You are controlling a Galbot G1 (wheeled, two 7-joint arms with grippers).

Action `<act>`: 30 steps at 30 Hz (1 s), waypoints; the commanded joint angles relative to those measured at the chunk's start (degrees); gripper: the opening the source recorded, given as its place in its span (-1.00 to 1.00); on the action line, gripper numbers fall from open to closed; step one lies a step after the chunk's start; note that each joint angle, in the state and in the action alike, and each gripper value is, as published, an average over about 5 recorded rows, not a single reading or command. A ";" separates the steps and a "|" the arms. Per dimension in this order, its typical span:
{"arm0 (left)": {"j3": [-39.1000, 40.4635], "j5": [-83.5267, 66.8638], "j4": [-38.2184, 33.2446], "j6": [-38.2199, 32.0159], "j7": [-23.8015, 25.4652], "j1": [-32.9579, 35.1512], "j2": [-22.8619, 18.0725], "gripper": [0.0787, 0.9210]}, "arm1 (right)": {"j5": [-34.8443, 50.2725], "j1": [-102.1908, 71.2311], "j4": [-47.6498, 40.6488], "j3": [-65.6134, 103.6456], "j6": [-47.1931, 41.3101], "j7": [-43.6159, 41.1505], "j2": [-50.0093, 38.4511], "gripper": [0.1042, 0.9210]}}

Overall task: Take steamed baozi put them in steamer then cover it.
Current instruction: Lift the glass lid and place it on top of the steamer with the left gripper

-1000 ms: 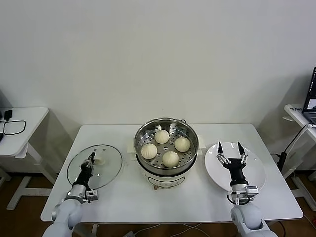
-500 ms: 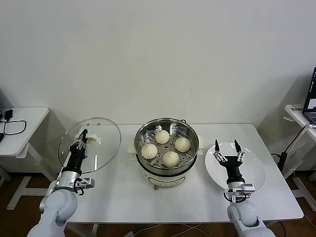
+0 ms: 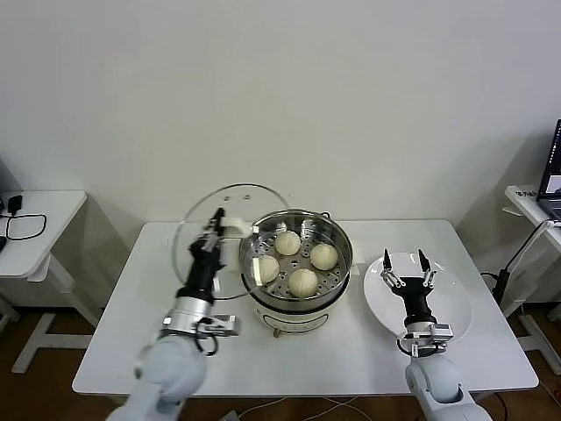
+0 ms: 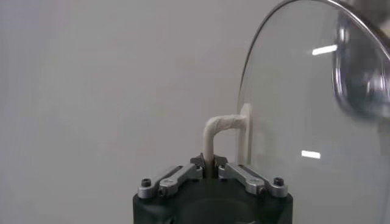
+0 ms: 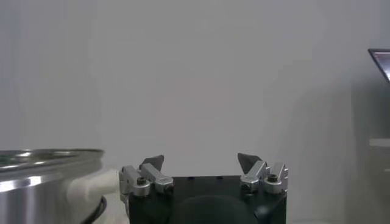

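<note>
Head view: the steamer point(image 3: 295, 254) stands at the centre of the white desk point(image 3: 123, 355), on its white pot base, uncovered, with four steamed baozi point(image 3: 302, 281) resting on the perforated floor. The glass lid point(image 3: 206, 232) is held upright, tilted on edge, just left of the steamer; its right rim overlaps the steamer's left wall in this view, and contact cannot be confirmed. The left end effector point(image 3: 216, 227) is pinched shut on the lid's white handle point(image 4: 219, 131); the left wrist view shows the fingers pressed together around the handle's lower leg. Open desk surface lies to the left of the lid and along the front edge.

The right end effector point(image 3: 406, 274) hovers over the white plate point(image 3: 451, 303) at the desk's right, fingers spread wide, holding nothing. A clear gap separates plate and steamer.

Against the earlier frames: the lid lay flat on the desk's left side one second ago, was raised and tilted near the left edge half a second ago, and now stands beside the steamer. The right arm has barely shifted.

Surroundings: plain pale wall behind; a small side table point(image 3: 39, 230) with a black cable at left; another with a laptop point(image 3: 552, 175) at right.
</note>
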 commanded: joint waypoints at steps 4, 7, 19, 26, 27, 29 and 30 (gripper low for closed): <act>19.58 8.93 6.36 13.57 12.49 -10.65 -9.81 -0.74 | -0.54 0.10 -0.26 0.80 -2.97 0.65 -1.11 0.76; 19.60 12.21 11.25 14.31 13.97 -13.25 -12.08 -0.74 | -0.61 0.23 -0.78 0.88 -2.99 0.66 -0.98 0.76; 15.96 18.91 21.00 13.87 14.90 -16.36 -16.77 -0.74 | -1.15 -0.91 -2.01 2.33 -2.44 0.45 0.54 0.76; 14.88 22.07 21.85 13.15 15.36 -16.02 -17.26 -0.74 | -1.09 -1.15 -2.32 2.81 -2.27 0.33 0.13 0.76; 14.86 22.42 21.79 13.06 15.44 -15.87 -17.23 -0.74 | -1.11 -1.16 -2.36 2.83 -2.26 0.31 0.08 0.76; 14.81 23.06 21.64 12.87 15.60 -15.52 -17.24 -0.74 | -1.12 -1.18 -2.42 2.84 -2.24 0.28 0.04 0.76; 14.81 23.32 21.59 12.81 15.67 -15.37 -17.26 -0.74 | -1.13 -1.18 -2.46 2.84 -2.22 0.26 0.04 0.76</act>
